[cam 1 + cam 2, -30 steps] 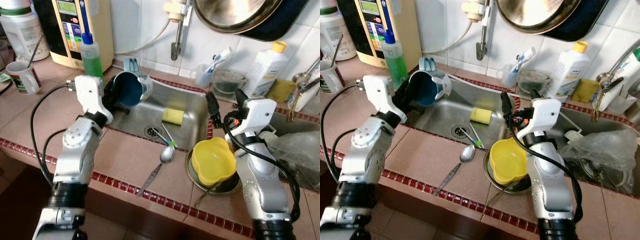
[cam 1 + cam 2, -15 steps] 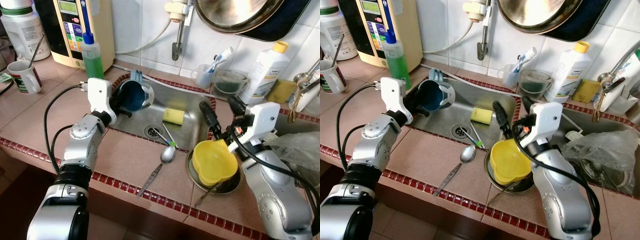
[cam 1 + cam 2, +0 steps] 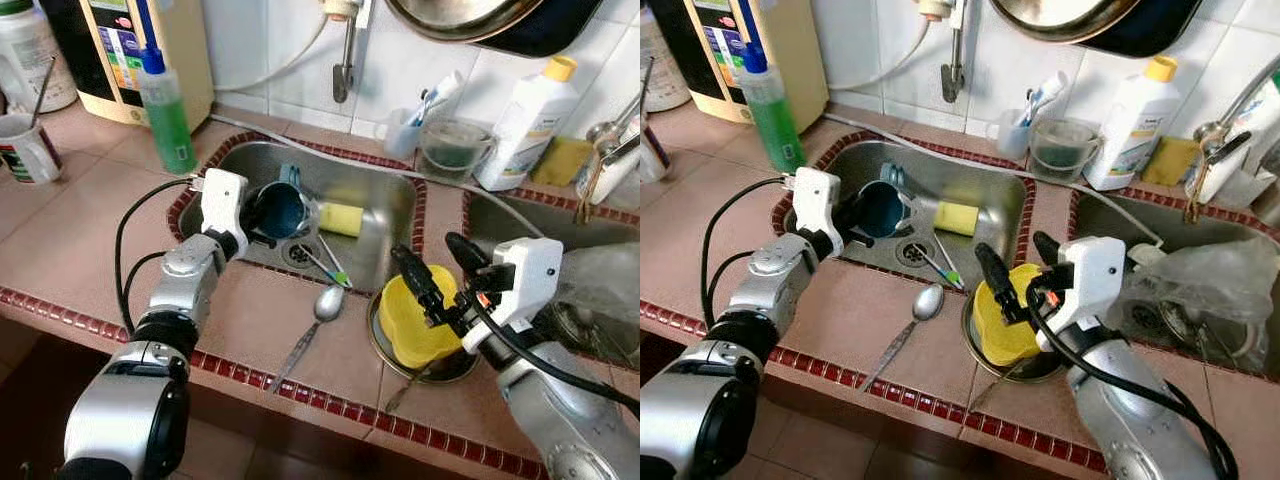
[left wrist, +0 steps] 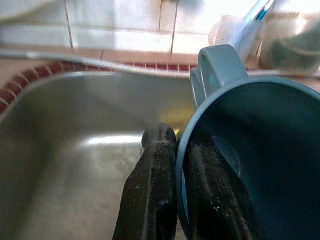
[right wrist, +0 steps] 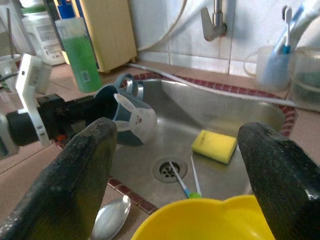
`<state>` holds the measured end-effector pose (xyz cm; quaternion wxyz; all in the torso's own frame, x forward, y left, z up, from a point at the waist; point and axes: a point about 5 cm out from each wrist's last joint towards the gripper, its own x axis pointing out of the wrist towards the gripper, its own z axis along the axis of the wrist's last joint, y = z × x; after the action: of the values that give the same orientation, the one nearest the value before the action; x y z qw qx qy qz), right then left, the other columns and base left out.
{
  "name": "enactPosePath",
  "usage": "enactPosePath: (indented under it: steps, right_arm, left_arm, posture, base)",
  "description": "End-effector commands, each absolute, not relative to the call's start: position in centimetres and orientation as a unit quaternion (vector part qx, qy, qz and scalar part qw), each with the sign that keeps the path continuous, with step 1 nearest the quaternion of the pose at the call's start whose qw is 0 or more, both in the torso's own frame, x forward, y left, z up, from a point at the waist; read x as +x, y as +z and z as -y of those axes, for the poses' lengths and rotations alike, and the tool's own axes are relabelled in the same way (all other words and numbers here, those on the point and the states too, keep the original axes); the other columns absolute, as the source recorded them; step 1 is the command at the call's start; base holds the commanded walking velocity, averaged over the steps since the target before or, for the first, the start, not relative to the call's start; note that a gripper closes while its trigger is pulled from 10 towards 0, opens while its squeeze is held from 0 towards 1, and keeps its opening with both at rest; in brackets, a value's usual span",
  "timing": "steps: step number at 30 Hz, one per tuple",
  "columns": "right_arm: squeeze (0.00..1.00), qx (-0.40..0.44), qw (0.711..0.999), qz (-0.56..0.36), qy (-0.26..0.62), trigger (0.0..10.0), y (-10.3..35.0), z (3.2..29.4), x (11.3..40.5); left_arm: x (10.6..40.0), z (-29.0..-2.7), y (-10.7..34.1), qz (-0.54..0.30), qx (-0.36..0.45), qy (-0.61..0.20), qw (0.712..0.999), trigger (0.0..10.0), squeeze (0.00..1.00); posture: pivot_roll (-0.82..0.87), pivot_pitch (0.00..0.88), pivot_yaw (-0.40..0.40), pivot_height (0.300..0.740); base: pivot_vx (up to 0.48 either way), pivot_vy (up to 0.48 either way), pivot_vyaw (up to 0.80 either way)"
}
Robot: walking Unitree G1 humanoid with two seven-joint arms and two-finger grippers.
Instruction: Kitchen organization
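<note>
Only one hand is full. Left hand pinches the blue cup by its rim, above the sink, probably to set it down. Right hand hangs wide open over the yellow bowl on the tabletop, ready to grab.

sink: sponge, toothbrush obstruct | counter: spoon blocks front

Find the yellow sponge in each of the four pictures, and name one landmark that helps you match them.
Left eye view: sponge in the sink, right of the blue mug.
Right eye view: same spot, behind the drain.
Left wrist view: too blurred to tell; a faint yellow patch shows beside the mug's rim.
Right wrist view: in the sink, between the two fingers.
Shared landmark: the blue mug, held by the left gripper.
</note>
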<state>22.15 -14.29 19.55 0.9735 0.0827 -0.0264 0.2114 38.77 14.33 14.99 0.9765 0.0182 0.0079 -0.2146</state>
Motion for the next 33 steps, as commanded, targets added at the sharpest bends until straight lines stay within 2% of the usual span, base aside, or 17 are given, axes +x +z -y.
enactPosePath:
  steps: [1,19,33]
  right_arm:
    - [0.00,0.082,0.974,0.030,0.211,10.0,20.1,14.5,21.6]
    - [0.00,0.088,0.969,-0.020,0.229,10.0,20.1,14.9,18.9]
    - [0.00,0.080,0.969,-0.027,0.234,10.0,20.4,14.8,18.3]
  left_arm:
    - [39.2,-13.9,16.2,0.009,0.031,-0.223,0.974,10.0,0.00]
    - [39.8,-16.7,16.4,-0.030,0.089,-0.176,0.980,10.0,0.00]
    - [40.0,-16.7,16.5,-0.041,0.106,-0.169,0.979,10.0,0.00]
  posture:
    - [-0.14,0.165,-0.051,0.740]
    - [-0.18,0.189,-0.036,0.740]
    - [-0.19,0.194,-0.020,0.740]
  base:
    - [0.000,0.000,0.00]
    - [0.000,0.000,0.00]
    - [0.000,0.000,0.00]
